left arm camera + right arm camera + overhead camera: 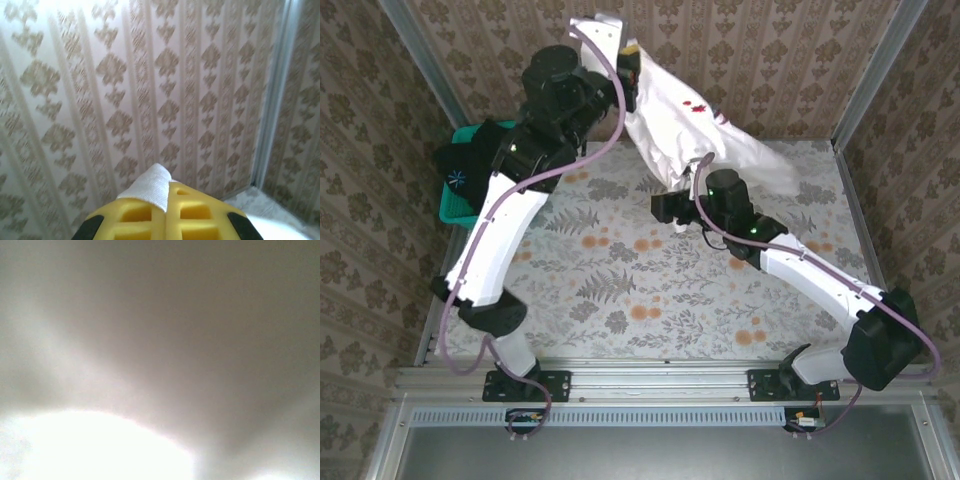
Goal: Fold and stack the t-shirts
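L arm reaches up high at the back. The left gripper (626,62) is clamped on a top edge of the white t-shirt (670,125). In the left wrist view its yellow fingers (212,216) are pressed together w/ a fold of the t-shirt (150,186) pinched between them, and the patterned wall (125,100) is behind.

The t-shirt hangs above the worktop (620,280), draping down and to the right from that gripper. Small red marks show on its front. Its lower right part spreads toward the back right corner; can't tell if it touches the worktop there.

The right gripper (665,209) is held well above the worktop, just beside the t-shirt's lower edge, pointing left. Can't tell whether it's open or closed: it's too dark from the top, and the right wrist view gives pale blur close to the lens.

A teal basket (448,205) sits at the left edge of the worktop w/ dark cloth (470,160) piled in it, partly behind the L arm.
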Controlling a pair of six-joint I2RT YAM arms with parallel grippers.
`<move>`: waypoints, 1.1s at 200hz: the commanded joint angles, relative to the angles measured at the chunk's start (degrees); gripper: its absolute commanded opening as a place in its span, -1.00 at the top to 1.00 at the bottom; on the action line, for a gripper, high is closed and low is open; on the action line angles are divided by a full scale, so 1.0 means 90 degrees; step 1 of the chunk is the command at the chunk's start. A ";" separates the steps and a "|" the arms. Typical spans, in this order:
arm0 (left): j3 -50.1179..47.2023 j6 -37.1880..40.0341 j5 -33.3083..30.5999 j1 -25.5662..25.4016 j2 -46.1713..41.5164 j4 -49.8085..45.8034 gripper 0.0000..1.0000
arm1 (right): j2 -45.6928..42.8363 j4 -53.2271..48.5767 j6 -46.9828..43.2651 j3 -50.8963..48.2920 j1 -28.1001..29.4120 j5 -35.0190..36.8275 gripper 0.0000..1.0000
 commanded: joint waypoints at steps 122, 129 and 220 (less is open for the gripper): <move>-0.5782 -0.2147 0.0282 0.1819 -0.0326 0.0003 -0.93 | -0.1047 -0.2605 0.0885 -0.1575 -0.2011 0.0894 -0.54; -0.5955 -0.2131 0.0240 0.1435 -0.0407 0.0020 -0.93 | -0.0914 -0.2669 0.0984 -0.1549 -0.2248 0.0890 -0.50; -0.5721 -0.2044 0.1388 -0.1104 0.1819 0.1336 -1.00 | 0.1529 -0.2236 0.1450 -0.1000 -0.3292 0.0185 -0.23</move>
